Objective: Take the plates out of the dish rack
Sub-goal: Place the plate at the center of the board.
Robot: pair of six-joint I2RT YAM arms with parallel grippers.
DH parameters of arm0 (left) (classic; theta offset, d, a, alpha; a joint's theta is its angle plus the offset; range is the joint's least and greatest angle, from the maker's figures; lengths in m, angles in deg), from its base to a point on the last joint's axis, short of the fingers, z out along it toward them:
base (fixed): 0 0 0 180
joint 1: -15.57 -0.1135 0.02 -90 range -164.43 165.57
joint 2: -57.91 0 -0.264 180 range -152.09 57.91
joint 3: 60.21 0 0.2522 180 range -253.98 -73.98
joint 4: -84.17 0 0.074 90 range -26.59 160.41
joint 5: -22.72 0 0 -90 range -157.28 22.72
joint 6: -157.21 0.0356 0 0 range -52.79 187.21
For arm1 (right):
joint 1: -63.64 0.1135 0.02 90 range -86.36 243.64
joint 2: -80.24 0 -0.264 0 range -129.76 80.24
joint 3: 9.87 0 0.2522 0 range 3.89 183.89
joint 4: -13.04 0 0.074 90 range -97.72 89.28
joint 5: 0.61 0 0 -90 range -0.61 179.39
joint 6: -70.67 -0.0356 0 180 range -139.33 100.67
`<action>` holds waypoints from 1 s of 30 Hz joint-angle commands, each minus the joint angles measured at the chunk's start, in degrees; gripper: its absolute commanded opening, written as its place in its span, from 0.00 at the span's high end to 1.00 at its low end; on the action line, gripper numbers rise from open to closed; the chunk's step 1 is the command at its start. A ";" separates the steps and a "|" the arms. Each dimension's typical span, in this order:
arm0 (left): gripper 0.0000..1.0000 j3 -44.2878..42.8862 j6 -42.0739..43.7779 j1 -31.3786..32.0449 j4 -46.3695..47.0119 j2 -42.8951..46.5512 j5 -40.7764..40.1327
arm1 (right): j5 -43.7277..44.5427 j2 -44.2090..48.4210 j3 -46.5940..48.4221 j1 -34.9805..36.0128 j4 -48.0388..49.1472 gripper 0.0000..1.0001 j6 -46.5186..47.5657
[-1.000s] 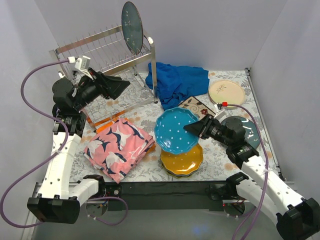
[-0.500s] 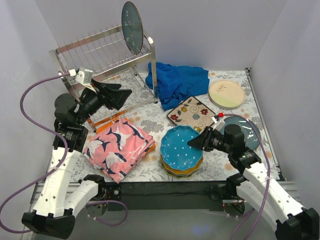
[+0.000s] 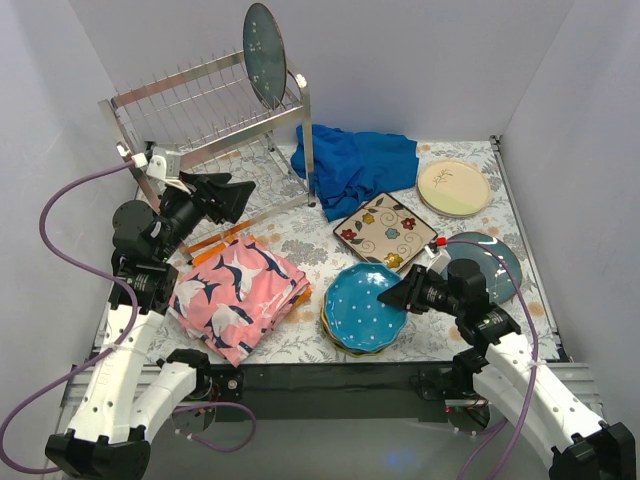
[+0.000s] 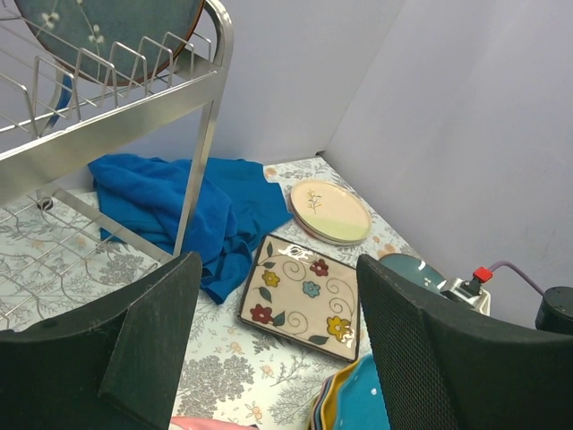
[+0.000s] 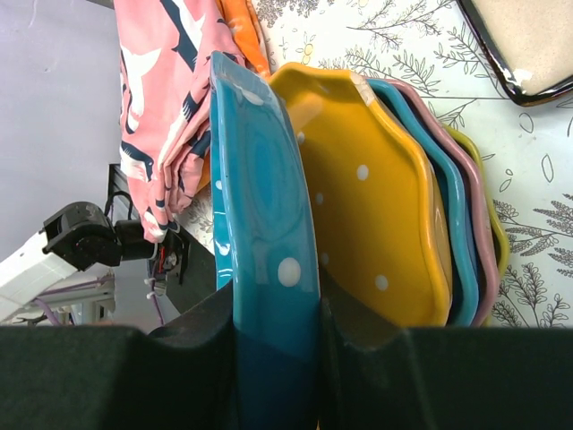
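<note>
Lowered, teal plate (image 3: 365, 303) seemingly touches stack (image 3: 338, 338) — rack (image 3: 190, 105) holds dark plate (image 3: 264, 50).

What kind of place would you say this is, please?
Likely a lab booth staged as a kitchen: plain pale walls box in a floral-patterned table holding a silver wire dish rack and stacked dotted plates.

We brought our right gripper (image 3: 398, 292) down and back toward the near edge. It carried the teal dotted plate (image 3: 360, 305) from above the stack (image 5: 385, 224) until it leaned tilted on it. That uncovered the square floral plate (image 3: 387, 229). Our left gripper (image 3: 228, 195) drifted down, away from the dish rack (image 3: 200, 100).
</note>
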 commanded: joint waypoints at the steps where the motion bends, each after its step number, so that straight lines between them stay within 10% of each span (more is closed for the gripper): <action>1: 0.31 1.08 1.36 0.20 0.81 1.96 -2.12 | -0.18 0.69 1.90 -0.36 4.61 0.80 0.30; 16: 0.31 1.08 1.45 0.11 0.72 3.02 -2.83 | 14.06 -2.74 11.22 -0.89 -7.69 0.55 10.31; 30: 0.31 1.08 1.36 0.20 0.81 3.46 -2.74 | 20.49 -0.28 11.67 -0.89 -12.01 0.66 14.19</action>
